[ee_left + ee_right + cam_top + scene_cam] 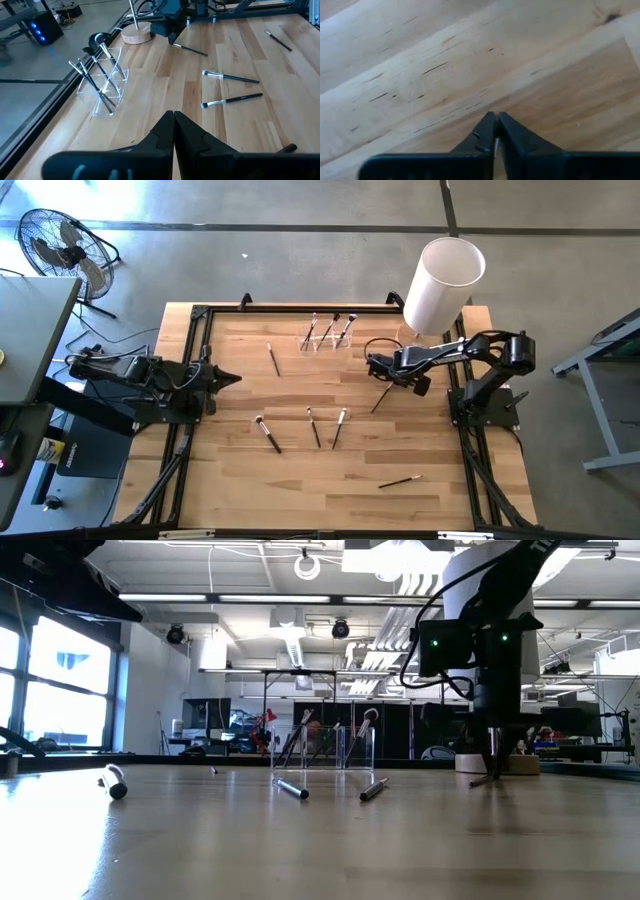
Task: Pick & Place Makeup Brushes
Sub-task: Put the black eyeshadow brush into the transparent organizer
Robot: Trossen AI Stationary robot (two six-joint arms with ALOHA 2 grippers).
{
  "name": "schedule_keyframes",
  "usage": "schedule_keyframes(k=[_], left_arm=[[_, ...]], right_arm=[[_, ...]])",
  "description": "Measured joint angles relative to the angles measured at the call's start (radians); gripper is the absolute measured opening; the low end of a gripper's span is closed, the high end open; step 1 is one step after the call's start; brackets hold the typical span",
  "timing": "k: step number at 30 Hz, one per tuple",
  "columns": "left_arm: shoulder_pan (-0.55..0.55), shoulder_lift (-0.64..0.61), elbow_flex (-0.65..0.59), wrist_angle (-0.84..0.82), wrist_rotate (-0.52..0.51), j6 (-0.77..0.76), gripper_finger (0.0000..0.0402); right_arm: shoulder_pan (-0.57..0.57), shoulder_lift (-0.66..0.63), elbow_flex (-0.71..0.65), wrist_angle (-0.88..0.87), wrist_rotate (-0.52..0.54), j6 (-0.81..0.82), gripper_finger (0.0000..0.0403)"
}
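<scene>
The brush (381, 398) in play sits toward the right side of the table (300, 500), right under the right gripper (388, 378); from table height it looks propped up at an angle, one end on the wood and the other between the fingers. The fingers are pinched tight with just a pale sliver between them, so I'd say it's grasping that brush, though it's a thin thing to be sure of.

So we're at the pick step, lift barely started; next it has to be carried to the clear holder (328, 340), which stands midway along the edge where the white tube (440, 285) is, then stood up and dropped in without hitting what's already there.

Count: four brushes in the holder as far as I can make out; five more flat on the table, three of them side by side mid-table; plus the held one, so ten. One holder, one tube.

The left gripper (225, 378) waits at the left edge, clenched on nothing.
</scene>
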Motion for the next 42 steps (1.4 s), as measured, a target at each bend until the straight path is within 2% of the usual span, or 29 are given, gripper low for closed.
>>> schedule_keyframes(k=[5, 8, 14, 18, 21, 23, 25, 27, 30, 34, 38, 42], left_arm=[[0.0, 0.0, 0.0, 0.0, -0.006, 0.0, 0.0], [0.0, 0.0, 0.0, 0.0, -0.006, 0.0, 0.0], [0.0, 0.0, 0.0, 0.0, -0.008, 0.0, 0.0], [0.0, 0.001, 0.001, 0.0, -0.017, 0.0, 0.0], [0.0, 0.001, 0.001, 0.0, -0.02, -0.001, 0.0], [0.0, 0.001, 0.001, 0.0, -0.038, -0.007, 0.0], [0.0, 0.001, 0.001, 0.0, -0.061, -0.018, 0.0], [0.0, 0.001, 0.001, -0.001, -0.088, -0.027, 0.0], [0.0, 0.001, 0.001, 0.002, -0.13, -0.03, 0.0], [0.0, 0.001, 0.001, 0.009, -0.191, -0.029, 0.0], [0.0, 0.001, 0.001, 0.012, -0.231, -0.029, 0.0], [0.0, 0.001, 0.001, 0.013, -0.264, -0.028, 0.0]], right_arm=[[0.026, 0.008, 0.042, -0.015, 0.046, -0.08, 0.0005], [0.039, 0.009, 0.091, 0.036, 0.091, -0.122, 0.0003], [0.072, 0.007, 0.193, 0.13, 0.278, -0.316, 0.0002], [0.083, 0.007, 0.271, 0.267, 0.418, -0.591, 0.0001], [0.075, 0.006, 0.322, 0.45, 0.521, -0.891, 0.0001], [0.057, 0.006, 0.345, 0.601, 0.551, -1.104, 0.0001], [0.025, 0.006, 0.355, 0.785, 0.538, -1.291, 0.0001], [-0.019, 0.006, 0.357, 0.96, 0.48, -1.455, 0.0001], [-0.095, 0.009, 0.356, 1.116, 0.374, -1.591, 0.0001], [-0.185, 0.027, 0.356, 1.199, 0.236, -1.628, 0.0], [-0.237, 0.101, 0.356, 1.319, 0.108, -1.649, 0.0], [-0.25, 0.186, 0.355, 1.365, 0.048, -1.669, 0.0]])
